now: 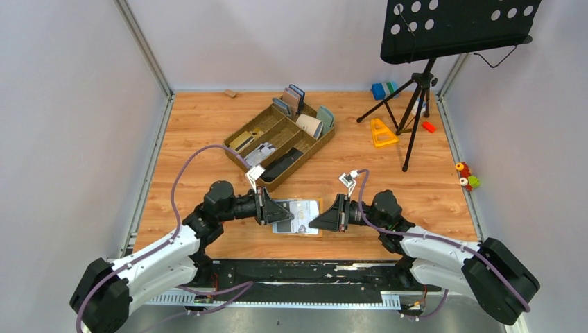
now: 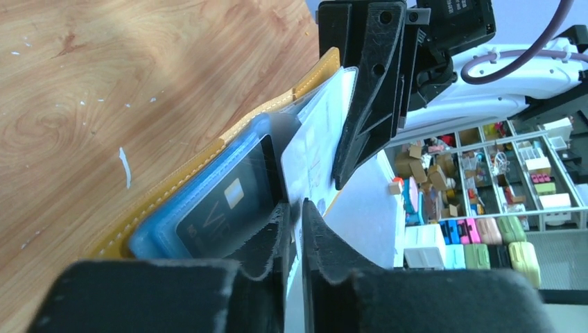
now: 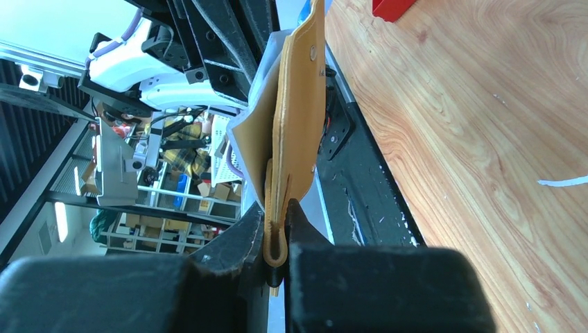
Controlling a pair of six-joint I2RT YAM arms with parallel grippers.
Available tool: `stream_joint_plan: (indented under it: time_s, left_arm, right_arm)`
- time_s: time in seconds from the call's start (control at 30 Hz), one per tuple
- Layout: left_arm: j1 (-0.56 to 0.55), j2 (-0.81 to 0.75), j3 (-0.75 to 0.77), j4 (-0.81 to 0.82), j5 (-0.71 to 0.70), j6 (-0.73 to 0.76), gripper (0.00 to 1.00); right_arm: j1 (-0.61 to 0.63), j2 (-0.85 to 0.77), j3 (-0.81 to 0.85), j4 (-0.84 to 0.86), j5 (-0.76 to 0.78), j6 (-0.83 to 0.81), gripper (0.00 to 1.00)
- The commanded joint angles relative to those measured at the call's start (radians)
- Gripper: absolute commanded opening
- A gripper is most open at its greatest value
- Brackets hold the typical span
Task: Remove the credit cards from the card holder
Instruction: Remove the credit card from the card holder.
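Card holder (image 3: 301,118) is clamped in the right gripper (image 3: 277,223); left gripper (image 2: 295,214) pinches a pale credit card (image 2: 312,142).

The table (image 2: 104,104) is finished in smooth, lightly glossy wood grain, marked by a few white scuffs. The card holder (image 3: 299,118) is made of a matt, mustard, leather-like material, stitched along its edge. The credit cards (image 2: 229,205) are seen as glossy plastic, 1 dark behind a clear sleeve and 1 pale. The left gripper (image 2: 300,222) is formed of matt black plastic, its fingers (image 2: 267,243) rough and ridged. The tray (image 1: 308,156) is possibly made of cardboard.
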Motion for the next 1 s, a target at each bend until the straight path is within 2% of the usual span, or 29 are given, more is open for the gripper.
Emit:
stream_joint_plan:
  time_s: [0.0,0.07,0.2,0.33,0.4,0.5,0.6,0.73,0.87,0.97]
  left_arm:
    - [0.005,0.034,-0.037,0.211,0.074,-0.073,0.24]
    - [0.005,0.071,-0.057,0.321,0.096,-0.126,0.32]
    - [0.005,0.123,-0.072,0.443,0.122,-0.179,0.33]
    - [0.005,0.123,-0.074,0.446,0.122,-0.173,0.31]
    - [0.005,0.122,-0.073,0.442,0.121,-0.175,0.23]
    - [0.006,0.118,-0.072,0.425,0.112,-0.174,0.00]
    - [0.011,0.093,-0.051,0.304,0.101,-0.112,0.00]
    - [0.057,0.036,-0.001,0.044,0.081,0.023,0.00]
    - [0.133,-0.015,0.065,-0.247,0.031,0.153,0.00]
    - [0.153,0.001,0.160,-0.491,-0.089,0.278,0.00]
  right_arm:
    - [-0.006,0.019,0.012,0.111,-0.022,0.016,0.00]
    - [-0.005,0.038,0.013,0.157,-0.036,0.037,0.00]
    - [-0.004,0.065,0.010,0.205,-0.044,0.059,0.00]
    - [-0.005,0.071,0.011,0.226,-0.051,0.069,0.00]
    - [-0.005,0.069,0.014,0.227,-0.051,0.069,0.00]
    - [-0.006,0.060,0.013,0.206,-0.041,0.065,0.00]
    - [-0.013,0.028,0.000,0.162,-0.005,0.054,0.00]
    - [-0.073,-0.068,-0.037,0.014,0.051,0.014,0.00]
    - [-0.116,-0.232,-0.038,-0.281,0.141,-0.085,0.00]
    - [-0.121,-0.324,-0.028,-0.442,0.219,-0.150,0.00]
